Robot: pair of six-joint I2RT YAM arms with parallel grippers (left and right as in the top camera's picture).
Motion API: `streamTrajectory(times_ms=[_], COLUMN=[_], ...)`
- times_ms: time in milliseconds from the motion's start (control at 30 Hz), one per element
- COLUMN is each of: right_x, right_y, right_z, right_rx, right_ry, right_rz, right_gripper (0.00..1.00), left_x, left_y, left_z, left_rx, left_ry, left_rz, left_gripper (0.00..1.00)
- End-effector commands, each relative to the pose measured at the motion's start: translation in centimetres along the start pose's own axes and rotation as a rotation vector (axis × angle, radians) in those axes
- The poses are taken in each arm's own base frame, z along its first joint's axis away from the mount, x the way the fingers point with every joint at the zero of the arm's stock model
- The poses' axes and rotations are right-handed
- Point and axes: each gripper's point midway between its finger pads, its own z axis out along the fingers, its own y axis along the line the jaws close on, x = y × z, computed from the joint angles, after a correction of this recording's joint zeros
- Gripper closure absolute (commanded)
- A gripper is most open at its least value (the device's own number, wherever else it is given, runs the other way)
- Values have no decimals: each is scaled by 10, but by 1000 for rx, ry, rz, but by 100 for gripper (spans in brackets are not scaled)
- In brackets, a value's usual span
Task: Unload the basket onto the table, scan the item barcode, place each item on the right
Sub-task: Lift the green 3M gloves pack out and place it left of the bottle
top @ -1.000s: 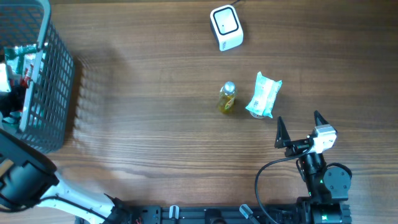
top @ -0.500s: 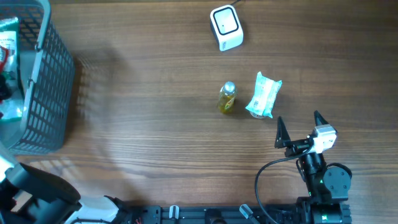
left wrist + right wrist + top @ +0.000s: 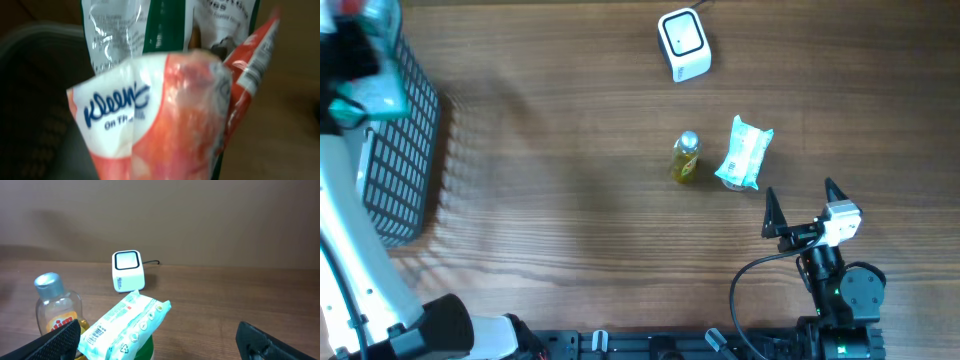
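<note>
A red-and-white Kleenex tissue pack [image 3: 150, 115] fills the left wrist view, hanging right at the camera, with other packets [image 3: 120, 30] behind it. My left gripper [image 3: 350, 40] hovers over the grey basket [image 3: 405, 170] at the far left and is shut on the green-and-white packet behind the tissue pack; its fingers are hidden behind it. The white scanner [image 3: 682, 44] stands at the back centre and also shows in the right wrist view as the scanner [image 3: 127, 270]. My right gripper [image 3: 800, 207] rests open near the front right, empty, as gripper [image 3: 160, 345].
A small bottle of yellow liquid [image 3: 686, 157] and a pale teal wipes pack [image 3: 744, 153] lie mid-table, just beyond the right gripper. In the right wrist view the bottle [image 3: 56, 305] and wipes pack [image 3: 127, 325] sit between the fingers and the scanner.
My left arm has risen out of the basket toward the far left corner, carrying the green-and-white packet up. The right arm has not moved.
</note>
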Motion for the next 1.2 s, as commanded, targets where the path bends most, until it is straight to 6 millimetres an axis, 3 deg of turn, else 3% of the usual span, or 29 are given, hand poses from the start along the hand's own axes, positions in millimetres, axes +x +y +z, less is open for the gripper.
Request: streamTrajectory(times_ms=[0, 100, 200, 300, 367, 467, 567, 767, 800, 833, 867, 900, 933, 1167], right_x=[-2, -2, -2, -2, -2, -2, -2, -2, -2, -2, -2, -2, -2, -2], right_y=[-1, -1, -1, -1, -1, -1, -1, -1, -1, -1, -1, -1, -1, -1], right_z=[0, 0, 0, 0, 0, 0, 0, 0, 0, 0, 0, 0, 0, 0], right_rx=[7, 7, 7, 7, 7, 7, 7, 7, 7, 7, 7, 7, 7, 7], right_ry=[-8, -8, -8, -8, -8, -8, -8, -8, -8, -8, -8, -8, -8, -8], right_rz=[-3, -3, -3, -3, -3, -3, -3, -3, -3, -3, -3, -3, -3, -3], right_gripper=[0, 0, 0, 0, 0, 0, 0, 0, 0, 0, 0, 0, 0, 0], left_x=[16, 32, 65, 107, 146, 202, 256, 321, 328, 333, 332, 331, 326, 276], left_y=[-57, -106, -152, -187, -211, -238, -264, -286, -286, -285, -286, -286, -288, -295], left_z=[-10, -13, -4, 29, 58, 85, 100, 108, 111, 114, 114, 114, 111, 79], left_rx=[86, 192, 257, 270, 260, 245, 212, 211, 207, 202, 203, 207, 222, 305], left_ry=[79, 144, 252, 335, 372, 393, 346, 311, 321, 330, 328, 324, 312, 212], left_rz=[-45, -24, -49, -81, -97, -87, -32, 40, 49, 54, 54, 64, 88, 109], left_gripper=[96, 96, 96, 96, 96, 96, 96, 96, 96, 74, 36, 9, 0, 0])
